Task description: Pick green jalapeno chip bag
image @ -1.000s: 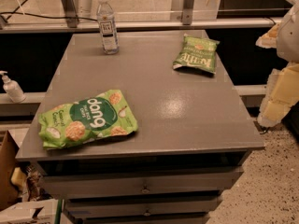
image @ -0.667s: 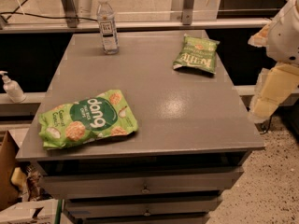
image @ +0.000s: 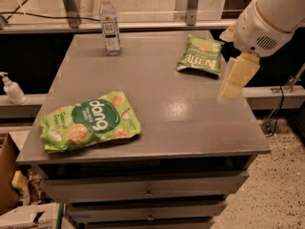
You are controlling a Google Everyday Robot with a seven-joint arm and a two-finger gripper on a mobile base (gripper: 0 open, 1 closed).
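Note:
The green jalapeno chip bag [image: 200, 55] is small and dark green with white "Kettle" lettering. It lies flat at the far right of the grey table [image: 167, 113]. My gripper [image: 236, 79] hangs from the white arm at the right, above the table's right edge. It is just right of the bag and a little nearer to the camera, and it does not touch the bag. It holds nothing that I can see.
A larger bright-green "dang" bag [image: 90, 120] lies at the front left of the table. A water bottle [image: 109, 25] stands at the far left. A soap dispenser [image: 12, 87] stands on a ledge left of the table. Drawers [image: 147, 192] sit under the tabletop.
The arm and gripper have moved left, from beside the table to above its right edge, closer to the jalapeno bag. The bags and bottle have not moved.

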